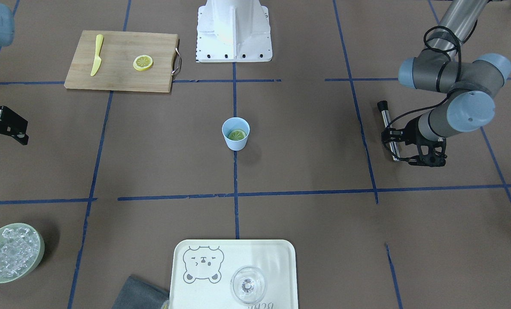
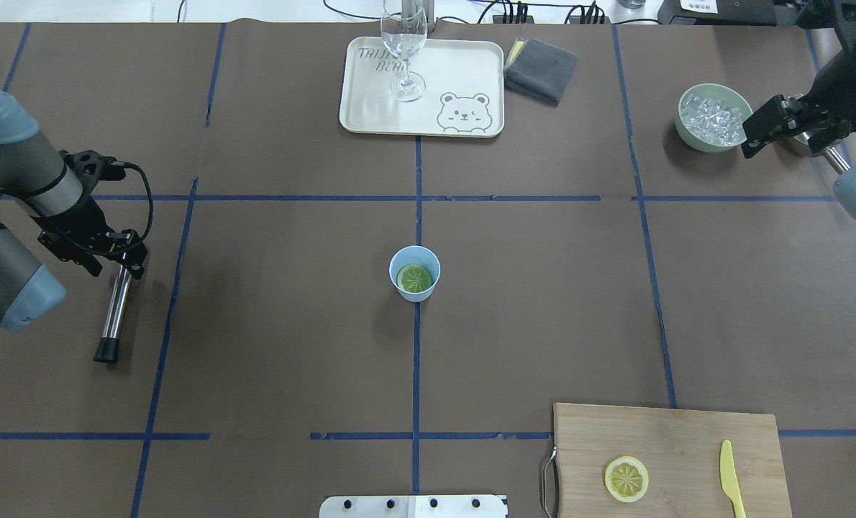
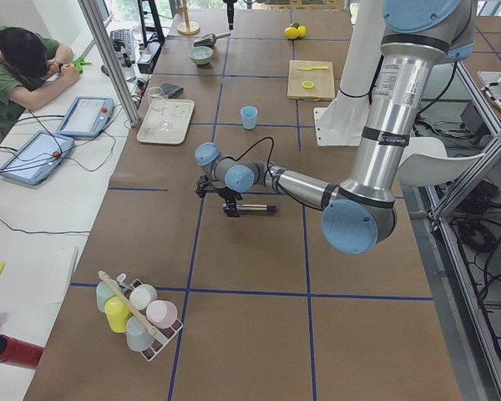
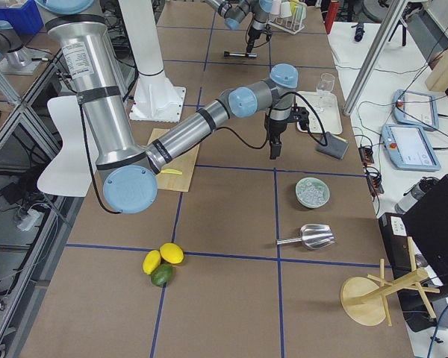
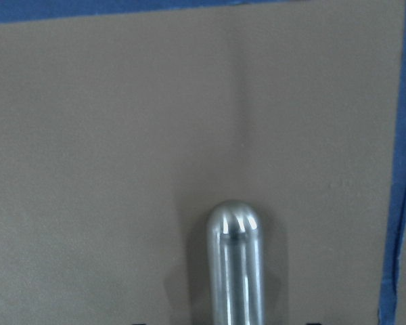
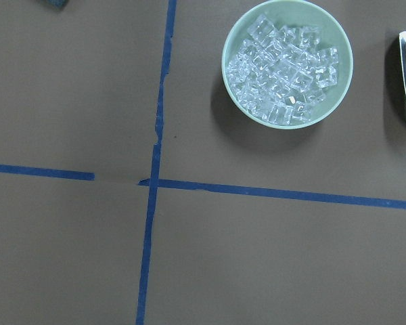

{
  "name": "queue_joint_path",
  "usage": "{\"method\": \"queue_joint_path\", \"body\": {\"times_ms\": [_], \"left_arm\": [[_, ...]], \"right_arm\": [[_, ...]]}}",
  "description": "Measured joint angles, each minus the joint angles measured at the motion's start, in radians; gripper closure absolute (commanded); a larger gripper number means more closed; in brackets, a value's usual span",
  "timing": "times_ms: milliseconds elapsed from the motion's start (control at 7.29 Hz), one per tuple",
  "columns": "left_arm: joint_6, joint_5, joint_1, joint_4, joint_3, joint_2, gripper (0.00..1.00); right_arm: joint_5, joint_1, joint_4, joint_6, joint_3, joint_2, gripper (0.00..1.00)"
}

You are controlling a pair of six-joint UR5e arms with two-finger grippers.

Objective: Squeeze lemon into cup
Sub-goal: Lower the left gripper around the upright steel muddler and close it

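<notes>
Your left gripper (image 2: 131, 265) is hanging wide open over one end of the metal rod (image 2: 115, 309) near the table's left edge, gripping nothing. The lime slice (image 2: 414, 278) is lying inside the cup (image 2: 433, 262) at mid-table. By closing so near the rod's end, you are risking it tilting or rolling free.

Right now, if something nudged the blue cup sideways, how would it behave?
Likely light: the cup looks small, thin-walled plastic. Narrower at the base than the rim, it may tip if pushed high; pushed low, it probably slides.
</notes>
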Motion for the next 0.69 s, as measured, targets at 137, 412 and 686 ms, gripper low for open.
{"method": "queue_joint_path", "body": {"times_ms": [137, 412, 686], "left_arm": [[0.0, 0.0, 0.0, 0.0, 0.001, 0.0, 0.76], [0.0, 0.0, 0.0, 0.0, 0.001, -0.001, 1.0], [0.0, 0.0, 0.0, 0.0, -0.001, -0.001, 1.0]], "right_arm": [[0.001, 0.001, 0.0, 0.0, 0.001, 0.0, 0.0], [0.005, 0.005, -0.001, 0.0, 0.002, -0.002, 0.0], [0.011, 0.008, -0.001, -0.001, 0.002, -0.002, 0.0]]}}
